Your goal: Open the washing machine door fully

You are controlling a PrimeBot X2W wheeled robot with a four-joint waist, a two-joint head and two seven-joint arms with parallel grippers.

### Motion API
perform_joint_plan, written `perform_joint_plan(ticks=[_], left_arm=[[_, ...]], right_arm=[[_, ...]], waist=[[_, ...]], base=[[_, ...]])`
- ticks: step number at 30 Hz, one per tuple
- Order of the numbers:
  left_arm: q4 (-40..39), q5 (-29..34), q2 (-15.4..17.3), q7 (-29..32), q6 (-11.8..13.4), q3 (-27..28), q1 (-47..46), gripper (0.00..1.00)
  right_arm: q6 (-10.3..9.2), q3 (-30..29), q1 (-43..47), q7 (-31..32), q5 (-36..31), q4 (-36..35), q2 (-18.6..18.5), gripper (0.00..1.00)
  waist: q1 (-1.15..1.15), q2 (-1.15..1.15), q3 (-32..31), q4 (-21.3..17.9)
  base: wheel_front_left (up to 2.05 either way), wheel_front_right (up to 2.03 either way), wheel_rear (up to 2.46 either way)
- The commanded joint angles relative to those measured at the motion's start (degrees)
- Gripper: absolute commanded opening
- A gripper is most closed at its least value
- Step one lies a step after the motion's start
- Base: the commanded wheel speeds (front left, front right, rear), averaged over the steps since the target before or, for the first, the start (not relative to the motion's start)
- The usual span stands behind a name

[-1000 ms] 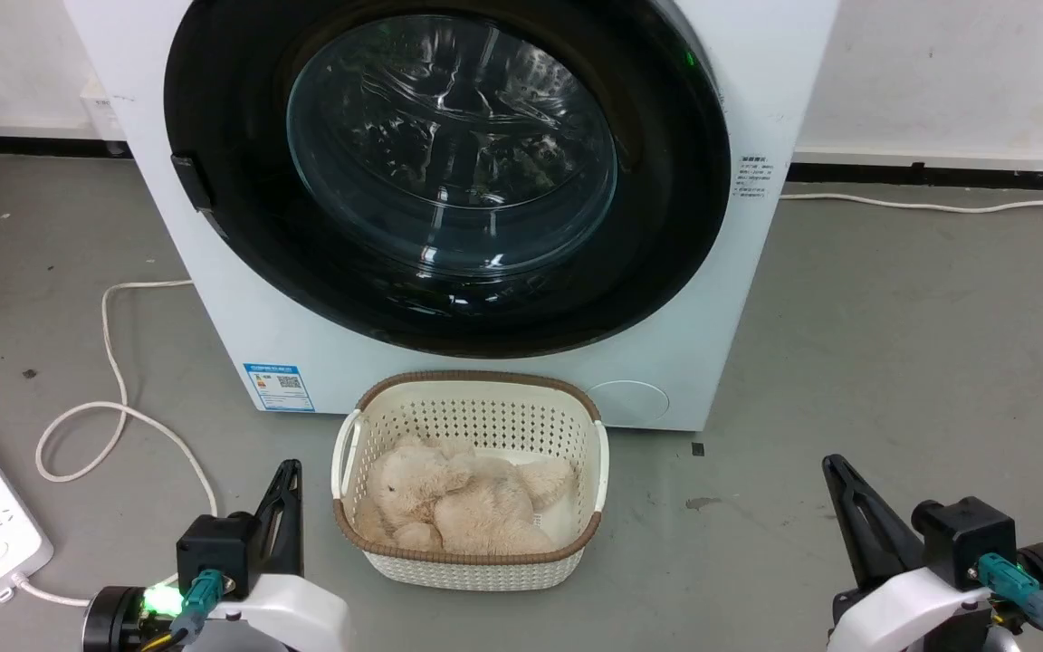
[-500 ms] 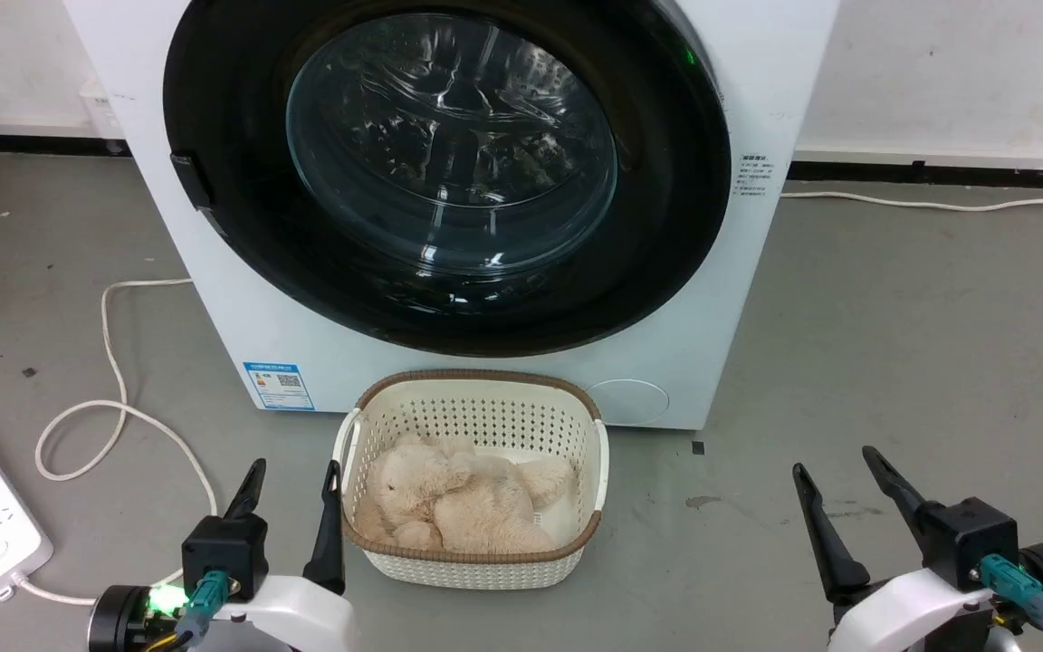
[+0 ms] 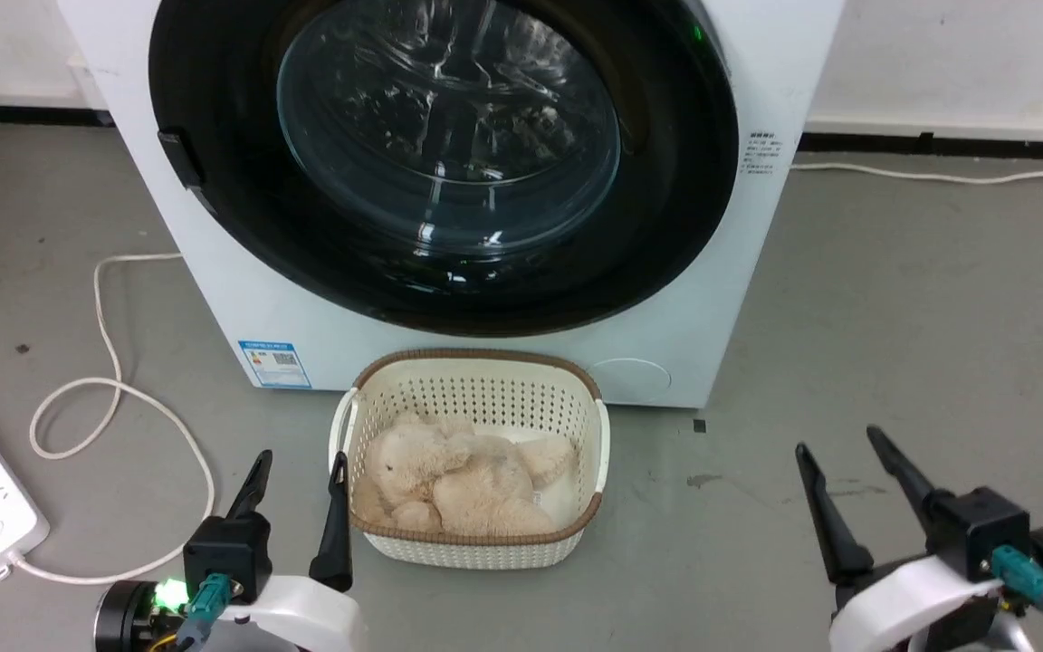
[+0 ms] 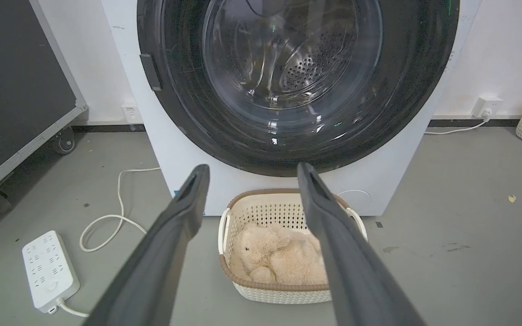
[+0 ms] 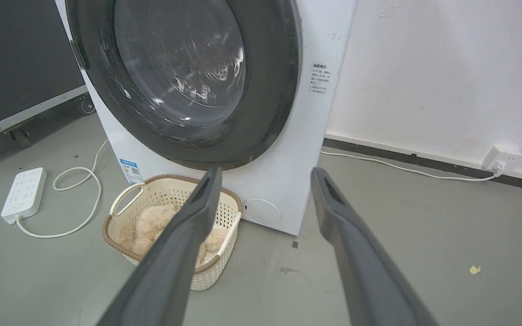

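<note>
Door check, all places read off the washing machine [image 3: 241,308].

- The washing machine door [image 3: 444,163] sits closed, flat against the machine's front and covering most of it. It faces straight out at me.
- Being round, it has no long axis. What counts is the swing line, which I judge to be upright on the machine's right edge, opposite the small dark tab [image 3: 175,156] on the door's left rim.
- Handling, as a guess: a stiff, fairly heavy ring with a glass bowl [image 3: 449,136] in the middle. The gloss looks slippery, so the flat face offers no grip.
- Take hold at the tab, hook a finger behind it and pull outward, keeping off the glass.
- My left claw [image 3: 300,462] is low in front of the machine's left corner, fingers spread and empty.
- My right claw [image 3: 837,441] is off the machine's right corner, also spread and empty. Both are well apart from the door.
- A basket [image 3: 472,362] holding a plush toy [image 3: 463,484] stands against the machine's foot, below the door's lower edge. I expect the door to swing above it.
</note>
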Motion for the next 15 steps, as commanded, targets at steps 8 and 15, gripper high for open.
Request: perform_joint_plan(ticks=[8,15], left_arm=[[-1.12,-1.17,0.0,-1.35,0.74,-0.95,-2.12,1.0],[-1.97,-1.91,0.0,-2.54,1.24,-1.76,-3.74,1.0]], right_arm=[[-0.01,0.04,-4.95,-0.47,1.32,-0.66,-1.85,1.0],[-0.02,0.13,-11.65,0.37,3.96,-0.37,-4.6,1.0]], waist=[[0.0,0.0,2.57,0.67],[0.0,0.0,5.69,1.36]], base=[[0.0,0.0,0.0],[0.0,0.0,0.0]])
